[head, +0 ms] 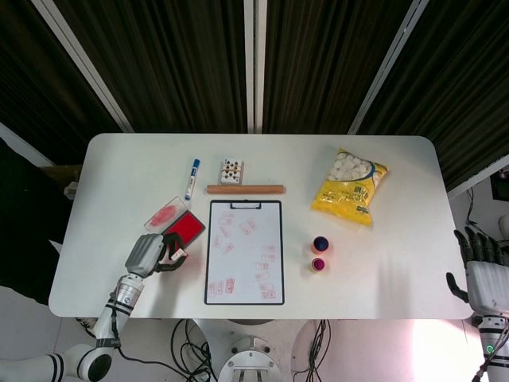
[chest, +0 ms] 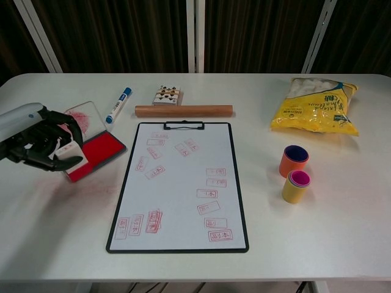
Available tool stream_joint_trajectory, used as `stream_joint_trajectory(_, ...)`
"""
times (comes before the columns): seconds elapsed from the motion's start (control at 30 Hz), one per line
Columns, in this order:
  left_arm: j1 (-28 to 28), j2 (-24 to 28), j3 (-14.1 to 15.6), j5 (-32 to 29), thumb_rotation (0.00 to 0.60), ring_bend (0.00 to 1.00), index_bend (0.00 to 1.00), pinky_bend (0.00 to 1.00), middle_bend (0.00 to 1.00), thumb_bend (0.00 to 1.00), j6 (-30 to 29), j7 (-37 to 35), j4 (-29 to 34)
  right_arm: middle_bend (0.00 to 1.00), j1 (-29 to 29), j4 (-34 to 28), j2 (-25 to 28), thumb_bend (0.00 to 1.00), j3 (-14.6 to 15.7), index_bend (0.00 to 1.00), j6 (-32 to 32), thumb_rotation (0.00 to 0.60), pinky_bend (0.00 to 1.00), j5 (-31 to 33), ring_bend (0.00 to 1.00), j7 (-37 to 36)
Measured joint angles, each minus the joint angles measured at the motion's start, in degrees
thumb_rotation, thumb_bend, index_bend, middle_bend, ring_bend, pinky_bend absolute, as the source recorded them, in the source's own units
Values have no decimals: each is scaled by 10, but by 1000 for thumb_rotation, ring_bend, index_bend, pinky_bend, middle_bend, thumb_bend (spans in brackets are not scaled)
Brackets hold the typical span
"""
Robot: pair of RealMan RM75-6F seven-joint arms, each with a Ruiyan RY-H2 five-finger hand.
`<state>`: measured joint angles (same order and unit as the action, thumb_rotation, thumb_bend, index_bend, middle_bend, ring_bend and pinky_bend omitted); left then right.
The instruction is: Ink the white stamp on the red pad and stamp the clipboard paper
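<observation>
Head view first: left hand [head: 149, 252] sits near the table's [head: 398, 263] front-left edge, fingers curled round the white stamp [head: 176, 254], just in front of the red pad [head: 184, 227], likely poised for re-inking. Beside it the clipboard paper [head: 245, 253] carries many red marks. Right hand [head: 482, 274] hangs off the right edge; it is spread open.

Chest view: left hand [chest: 38, 145] grips the stamp [chest: 70, 149] over the red pad's [chest: 98, 152] near corner; contact is unclear.

Bare table [chest: 342, 226] right of clipboard [chest: 181, 247], beyond two cups [chest: 295, 173] and a yellow bag
</observation>
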<state>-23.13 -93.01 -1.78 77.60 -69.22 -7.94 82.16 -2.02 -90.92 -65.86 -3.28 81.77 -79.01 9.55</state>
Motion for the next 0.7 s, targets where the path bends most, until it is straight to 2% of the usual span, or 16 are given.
stream_joint_trajectory(0.37,19,-44,20,44,600,793,620,921,704,390,-11,-70,-109,0,3,-6,2,287,0,0,0,600,0,7,0,9)
stream_joint_trajectory(0.7,26,-69,26,74,600,791,599,917,688,375,-24,-102,-170,0,0,-18,7,287,-2,0,-1,600,0,7,0,15)
